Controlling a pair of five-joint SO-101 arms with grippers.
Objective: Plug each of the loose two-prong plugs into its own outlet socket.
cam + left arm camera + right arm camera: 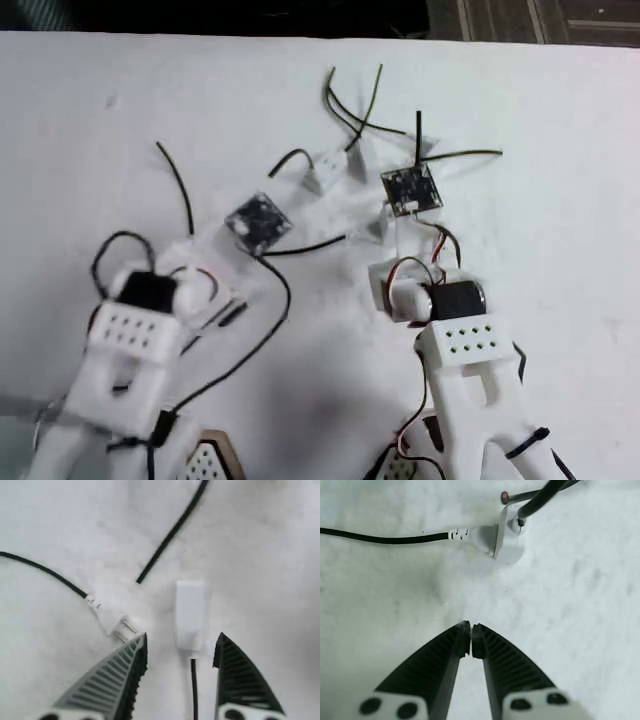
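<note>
My left gripper (181, 638) stands open low over the white table. A white outlet socket block (190, 611) lies just ahead of its fingertips, its black cord running back between the fingers. Beside the one fingertip lies a loose white two-prong plug (116, 628), prongs bare, on a black cord. My right gripper (470, 628) is shut on nothing, its tips close to the table. Ahead of it, apart from the tips, a white plug (479, 535) sits pushed into another white socket (510, 547). In the high view a white socket block (325, 173) lies mid-table.
Thin black cords (352, 112) loop over the table's far middle. A loose black cord end (170, 536) lies beyond the socket. Both arms' white bodies (130, 340) (470, 350) stand at the near edge. Bare white table (560, 200) spreads to either side.
</note>
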